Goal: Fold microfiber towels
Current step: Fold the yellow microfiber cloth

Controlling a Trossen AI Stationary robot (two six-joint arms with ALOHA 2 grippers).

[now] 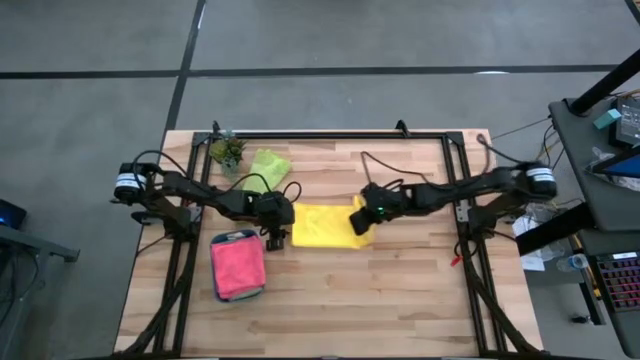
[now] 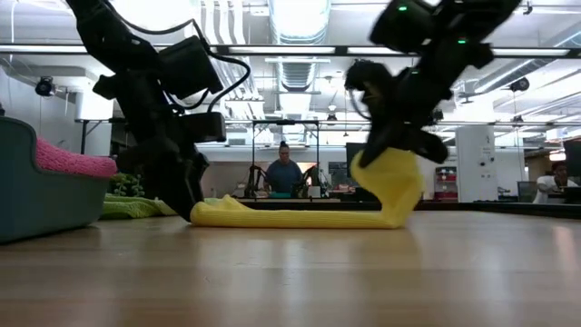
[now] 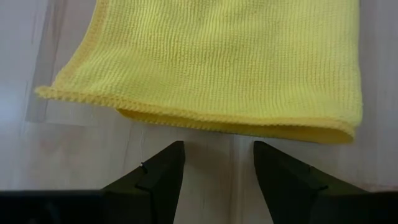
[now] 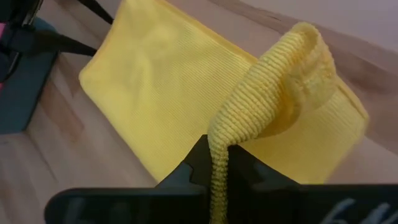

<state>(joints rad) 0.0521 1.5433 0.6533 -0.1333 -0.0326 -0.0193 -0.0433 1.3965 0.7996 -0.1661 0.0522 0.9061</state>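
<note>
One fold is under way on the yellow towel (image 1: pixel 325 226) at mid-counter: your right claw (image 4: pixel 219 163) clenches its raised right edge, your left claw (image 3: pixel 214 163) waits released beside the left edge, so next carry that edge leftward.

Take the flat towel (image 1: pixel 318 226) at the middle of the surface (image 1: pixel 400 300) as your landmark. Your left gripper (image 3: pixel 216 171) sits on the surface just beside its left edge. Your right gripper (image 1: pixel 360 220) is over its right end, where that end is lifted off the surface. The tray (image 1: pixel 222 291) lies left of the towel and nearer the front, with another towel (image 1: pixel 238 268) in it. The plant (image 1: pixel 227 152) and a third towel (image 1: pixel 266 167) lie behind it, to its left.
</note>
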